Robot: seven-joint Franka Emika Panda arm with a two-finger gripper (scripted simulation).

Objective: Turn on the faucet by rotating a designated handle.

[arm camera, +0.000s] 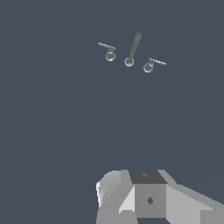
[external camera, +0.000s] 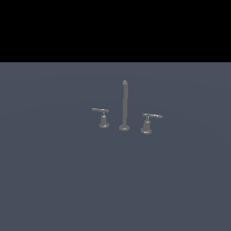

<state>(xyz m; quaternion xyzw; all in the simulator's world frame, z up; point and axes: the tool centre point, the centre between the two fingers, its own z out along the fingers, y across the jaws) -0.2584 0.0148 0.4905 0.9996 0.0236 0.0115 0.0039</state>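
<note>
**Faucet untouched, arm well back from the handle**

The small dull-grey metal faucet (external camera: 124, 108) stands alone on the flat slate-blue surface (external camera: 54, 180), a tall thin upright spout post (external camera: 124, 104) on a round foot with a short lever on each side. The designated handle (external camera: 148, 122), a thin flat grey bar on a flared conical base, sits just beside the post on the exterior view's right; its bar points away from the post toward that side. The smaller twin lever with the narrower base (external camera: 103, 117) stands on the post's other side, its bar reaching the opposite way. The three pieces stand apart from each other in a loose row.

The exterior view shows no part of the arm. The wrist view shows only the pale grey, blocky body of the claw (arm camera: 144, 197) at the edge of the picture, with the faucet small and well apart from it. The fingers are out of sight, so I cannot tell whether the claw is open or closed; nothing is visibly held.

The camera looks down on the set from some way off, which suits lining up an approach. By my reading the task is at its start: the reach to the handle is not yet made. The next move likely calls for coming in beside the flat bar, clear of the spout post, so a sideways push swings it about its base.
</note>
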